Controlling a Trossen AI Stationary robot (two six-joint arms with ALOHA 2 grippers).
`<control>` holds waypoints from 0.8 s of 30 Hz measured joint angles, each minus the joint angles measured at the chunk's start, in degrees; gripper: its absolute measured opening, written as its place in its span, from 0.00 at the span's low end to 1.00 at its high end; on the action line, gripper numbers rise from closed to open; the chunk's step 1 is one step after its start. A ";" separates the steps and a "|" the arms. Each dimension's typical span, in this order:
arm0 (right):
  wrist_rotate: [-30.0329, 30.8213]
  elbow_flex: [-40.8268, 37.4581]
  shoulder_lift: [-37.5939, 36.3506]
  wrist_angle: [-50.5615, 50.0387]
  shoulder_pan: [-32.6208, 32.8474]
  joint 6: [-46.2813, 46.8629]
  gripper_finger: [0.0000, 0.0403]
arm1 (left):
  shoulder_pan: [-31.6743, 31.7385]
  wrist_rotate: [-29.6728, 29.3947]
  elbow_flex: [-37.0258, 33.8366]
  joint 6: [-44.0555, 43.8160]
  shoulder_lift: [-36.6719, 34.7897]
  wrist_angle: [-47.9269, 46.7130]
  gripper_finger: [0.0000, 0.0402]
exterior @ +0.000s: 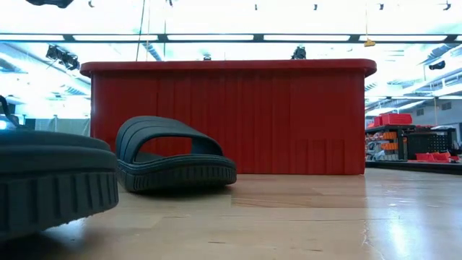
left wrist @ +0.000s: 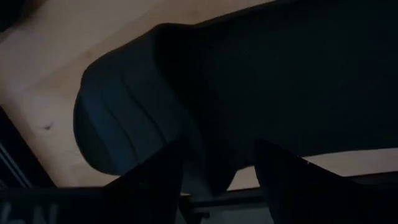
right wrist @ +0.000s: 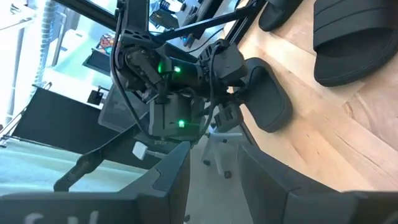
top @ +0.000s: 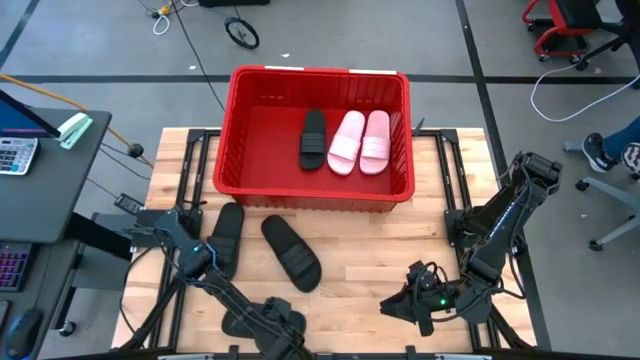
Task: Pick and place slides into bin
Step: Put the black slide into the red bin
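Observation:
The red bin (top: pixel 318 190) stands at the table's far middle and holds one black slide (top: pixel 314 139) and two pink slides (top: pixel 360 142). Two black slides lie flat on their soles on the table in front of it, one to the left (top: pixel 225 238) and one nearer the middle (top: pixel 291 252), which also shows in the low view (exterior: pixel 173 155). A third black slide (top: pixel 238 320) lies at the near left edge. My left gripper (top: pixel 278 325) is open at it. My right gripper (top: pixel 408 305) is open and empty near the front edge. My left gripper has its two fingers apart at a dark edge of the slide next to its ribbed strap (left wrist: pixel 211 165). The fingers come in low from the table's left. In the low view the slide (exterior: pixel 50 188) sits low at the table; whether it is lifted I cannot tell.
The bin's near wall (exterior: pixel 231 119) rises high behind the loose slides. Bare wood lies between the two grippers and at the table's right half (top: pixel 400 240). A side desk with a calculator (top: pixel 15 155) stands beyond the left edge.

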 joint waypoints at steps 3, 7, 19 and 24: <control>-0.55 0.00 0.00 0.00 -0.01 0.40 0.35 | 0.75 2.44 0.00 0.03 -0.04 -0.08 0.46; -2.10 0.00 0.00 0.02 -0.02 0.37 0.35 | 1.18 6.48 -0.04 0.05 -0.28 -0.11 0.42; -6.23 0.00 0.00 -0.01 -0.02 -2.30 0.35 | -0.01 11.32 -0.04 0.30 -0.36 0.21 0.24; -8.10 0.00 0.00 -0.01 -0.02 -3.22 0.35 | -0.01 11.33 -0.04 1.72 -0.37 0.18 0.08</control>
